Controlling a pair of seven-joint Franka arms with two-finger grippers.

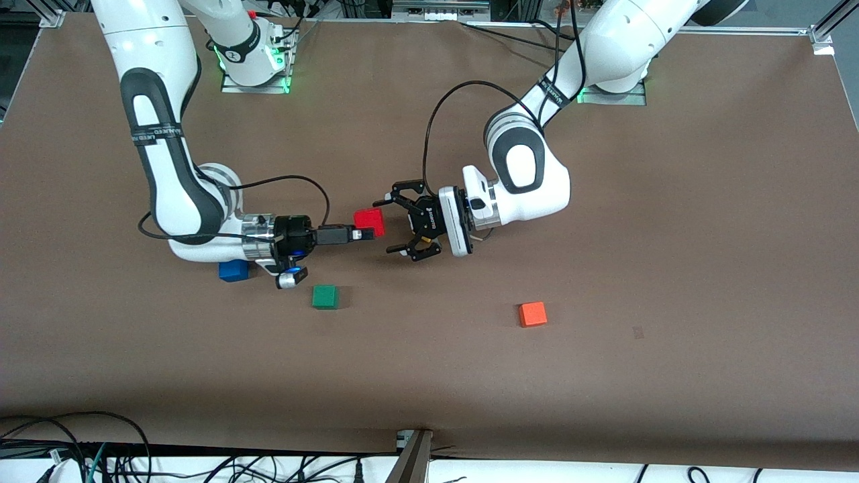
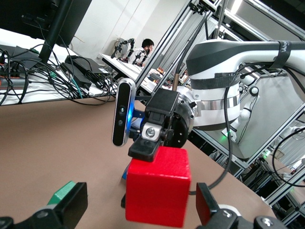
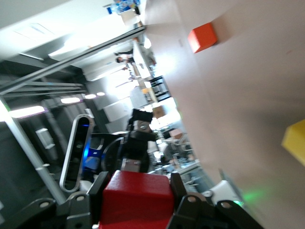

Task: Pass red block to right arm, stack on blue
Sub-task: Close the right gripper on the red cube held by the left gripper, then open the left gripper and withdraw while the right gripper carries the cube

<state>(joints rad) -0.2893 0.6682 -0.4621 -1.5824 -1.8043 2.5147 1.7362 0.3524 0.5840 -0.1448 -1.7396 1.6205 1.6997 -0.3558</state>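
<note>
The small deep-red cube (image 1: 370,221) hangs mid-tabletop, clenched by the right gripper (image 1: 366,235); the left gripper (image 1: 397,225) flanks it, released; the solid blue cube (image 1: 233,270) sits under the right wrist.

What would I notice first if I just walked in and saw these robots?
The bright red block pops out first: the right claw is shut on it over the middle of the brown table. The left claw is wide open right at it, one finger on each side. A blue block, a green block and an orange block sit on the table.
</note>
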